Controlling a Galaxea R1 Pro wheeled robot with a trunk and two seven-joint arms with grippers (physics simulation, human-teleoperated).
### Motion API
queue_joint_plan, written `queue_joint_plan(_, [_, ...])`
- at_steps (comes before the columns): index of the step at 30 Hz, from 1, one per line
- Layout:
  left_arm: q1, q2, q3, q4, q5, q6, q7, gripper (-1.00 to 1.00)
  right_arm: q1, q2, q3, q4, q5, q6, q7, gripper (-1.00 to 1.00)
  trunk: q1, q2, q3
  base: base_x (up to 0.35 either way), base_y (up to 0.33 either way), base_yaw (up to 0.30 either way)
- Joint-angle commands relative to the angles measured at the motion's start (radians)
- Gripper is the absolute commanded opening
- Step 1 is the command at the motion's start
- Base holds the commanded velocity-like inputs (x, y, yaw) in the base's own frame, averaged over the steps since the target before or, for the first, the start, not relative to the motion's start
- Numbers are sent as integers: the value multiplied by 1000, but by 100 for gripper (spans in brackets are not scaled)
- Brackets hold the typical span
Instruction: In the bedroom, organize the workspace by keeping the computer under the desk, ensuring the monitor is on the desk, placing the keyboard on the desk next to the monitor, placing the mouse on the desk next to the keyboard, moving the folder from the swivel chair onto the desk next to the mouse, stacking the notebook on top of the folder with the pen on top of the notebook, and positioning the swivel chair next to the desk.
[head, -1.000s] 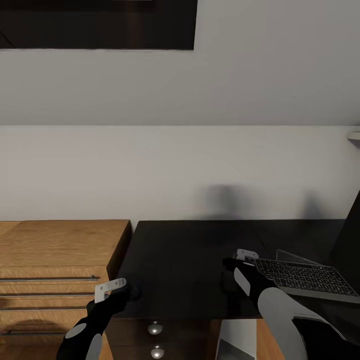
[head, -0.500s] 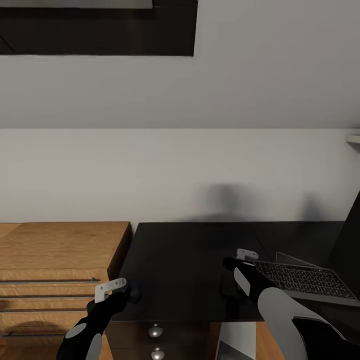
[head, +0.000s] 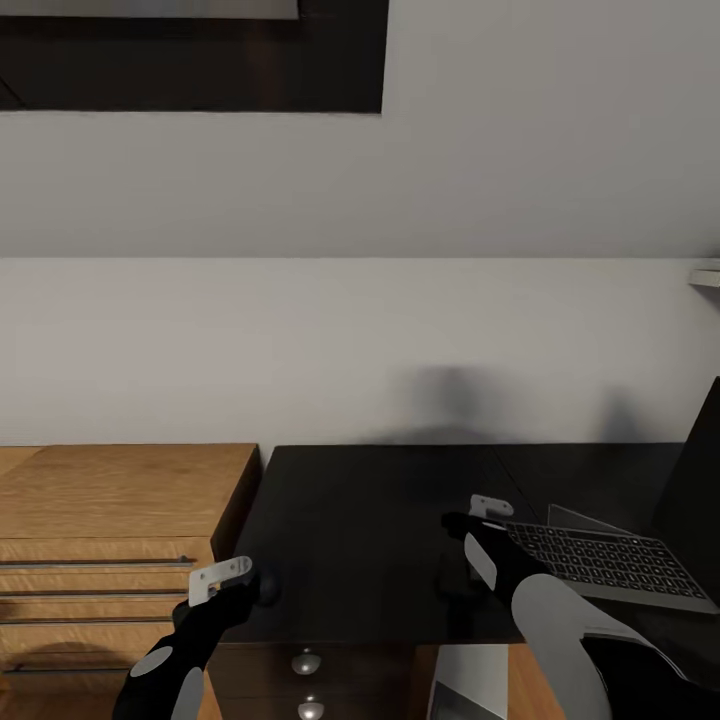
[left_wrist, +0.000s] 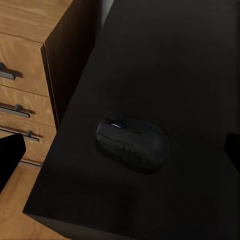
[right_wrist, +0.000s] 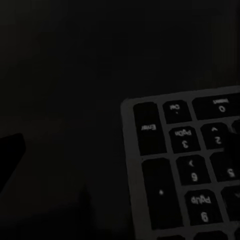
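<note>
Head view: the small black rounded mouse (left_wrist: 131, 142) lies near the long black-topped desk's (head: 380, 520) seven-o'clock corner under the wide-open, empty left gripper (head: 255, 588); the right gripper (head: 455, 525), spread unclear, hovers beside the flat black keyboard (head: 600, 560).

- You see one desk (head: 380, 520).
- One keyboard (head: 600, 562).
- One mouse (left_wrist: 131, 142).
- One wooden drawer unit (head: 110, 500).
- Two round drawer knobs (head: 306, 662).
- Two grippers: left gripper (head: 235, 580), right gripper (head: 470, 520).

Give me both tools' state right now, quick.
Left tool: open, above the mouse near the desk corner, holding nothing.
Right tool: open, empty, beside the keyboard end.
</note>
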Motion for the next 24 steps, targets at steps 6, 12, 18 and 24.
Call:
queue_joint_plan(6, [-1, -1, 0, -1, 11, 4, 7, 100, 0, 1, -1, -4, -9, 4, -3, 100, 0, -1, -1, 0, -5, 0])
queue_joint_plan(12, [0, -1, 0, -1, 10, 3, 7, 100, 0, 1, -1, -2, -10, 6, 0, 100, 0, -1, -1, 0, -22, 0])
queue_joint_plan(18, [0, -1, 0, -1, 9, 3, 7, 100, 0, 1, -1, -1, -9, 6, 0, 100, 0, -1, -1, 0, -209, 0])
queue_joint_plan(24, [-1, -1, 0, -1, 9, 3, 7, 100, 0, 1, 0, -1, -9, 7, -1, 100, 0, -1, -1, 0, -195, 0])
